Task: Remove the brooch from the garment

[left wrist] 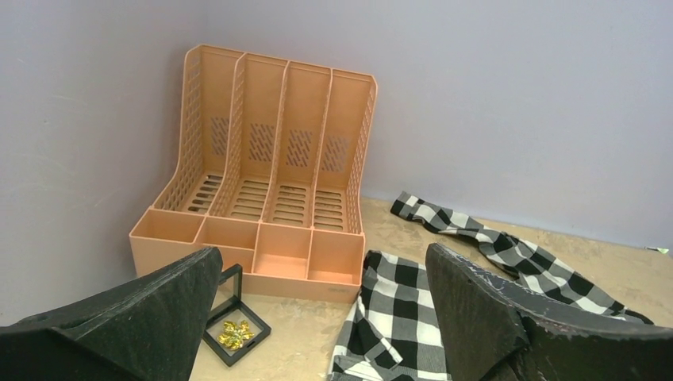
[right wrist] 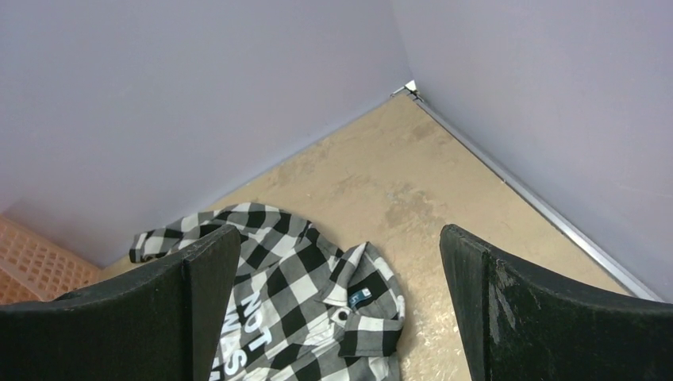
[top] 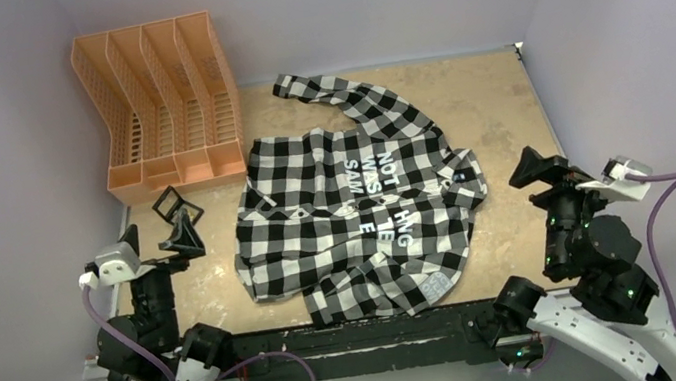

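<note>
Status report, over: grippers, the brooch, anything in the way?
Left gripper open, empty. Right gripper open, empty. Brooch off the garment, lying in small black case. Nothing in the way.

We read white block lettering (top: 375, 197) on the black-and-white check garment (top: 323, 253), turned sideways in the top view: NOT, WAS and SAM in the upper group, then HNG and a lone E lower down, where folds break the words. The right wrist view shows NOT and part of WAS. The small blue label (right wrist: 359, 297) by the collar is too small to read
</note>
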Motion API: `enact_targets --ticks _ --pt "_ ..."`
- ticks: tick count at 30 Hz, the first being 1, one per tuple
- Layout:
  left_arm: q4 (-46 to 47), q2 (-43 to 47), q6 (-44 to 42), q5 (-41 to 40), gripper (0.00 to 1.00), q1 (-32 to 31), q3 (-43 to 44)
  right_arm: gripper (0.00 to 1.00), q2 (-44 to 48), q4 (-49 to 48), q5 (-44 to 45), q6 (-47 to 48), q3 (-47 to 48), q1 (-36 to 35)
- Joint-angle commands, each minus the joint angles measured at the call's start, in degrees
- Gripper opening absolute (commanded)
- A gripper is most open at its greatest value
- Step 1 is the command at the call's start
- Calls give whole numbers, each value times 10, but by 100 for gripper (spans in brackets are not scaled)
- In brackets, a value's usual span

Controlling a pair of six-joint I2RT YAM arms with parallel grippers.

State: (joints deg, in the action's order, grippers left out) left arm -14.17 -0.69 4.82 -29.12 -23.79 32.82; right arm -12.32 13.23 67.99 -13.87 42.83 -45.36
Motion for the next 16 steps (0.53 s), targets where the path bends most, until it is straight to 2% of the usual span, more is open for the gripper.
enact_targets --ticks 1,7,16 --pt "25 4 -16 5 99 -2 0 98 -28 -41 3 32 -4 -1" --pt "27 4 -16 10 99 1 0 98 -56 -39 14 33 -5 -1" --pt "27 4 -16 17 99 5 0 98 -49 -52 22 44 -11 0"
